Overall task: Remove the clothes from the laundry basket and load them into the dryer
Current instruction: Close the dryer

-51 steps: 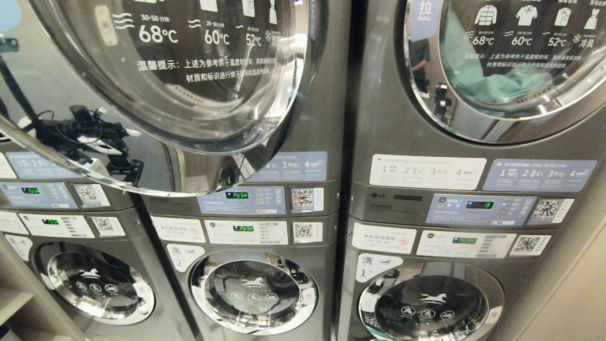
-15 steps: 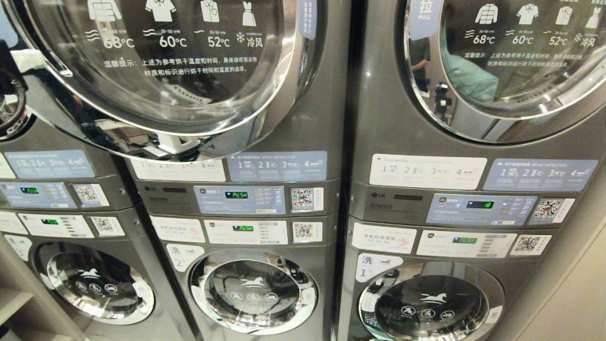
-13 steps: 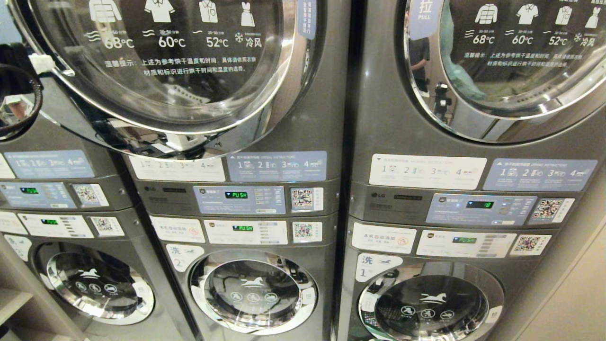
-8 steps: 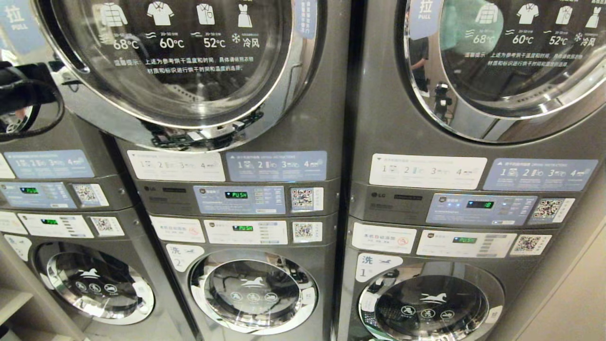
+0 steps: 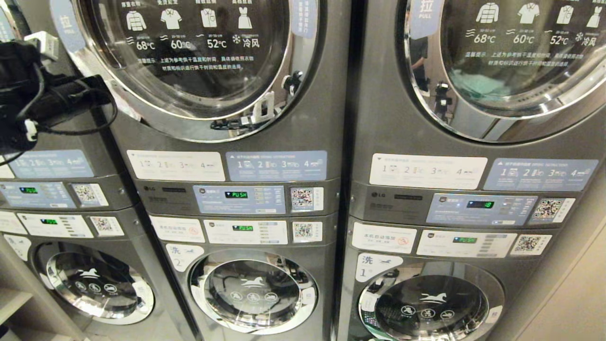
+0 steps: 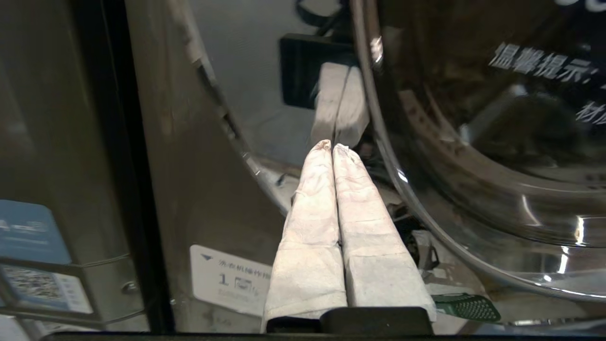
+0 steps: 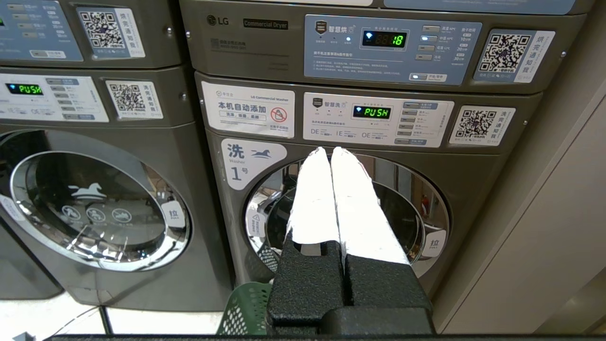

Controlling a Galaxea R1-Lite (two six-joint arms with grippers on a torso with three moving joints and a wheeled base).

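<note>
- In front of a wall of stacked grey machines: dryers on top, washers below, three columns visible in head view.
- Middle dryer door (image 5: 189, 61) is still slightly ajar; round glass with chrome ring, white temperature icons printed on it.
- Left arm (image 5: 42, 102) comes in at the upper left edge of head view, black with cables, just beside that door's left rim.
- Left gripper (image 6: 331, 148): padded white fingers (image 6: 312, 208) pressed together, nothing between them; tips right at the chrome door ring, own reflection mirrored in it. Contact with the ring, cannot tell.
- Right gripper (image 7: 326, 151): fingers closed together, empty, low in front of washer no. 1 door (image 7: 416, 213); not in head view.
- Laundry basket (image 7: 248, 308): green mesh rim showing under the right gripper, on the floor before washer no. 1. Contents not visible.
- Clothes: none visible in either gripper. Teal fabric (image 5: 478, 85) shows behind the glass of the right dryer door (image 5: 511, 61).
- Right dryer display (image 7: 384, 39) shows green digits; middle dryer panel (image 5: 236, 194) reads PUSH.
- QR stickers (image 5: 307, 199) next to each control panel.
</note>
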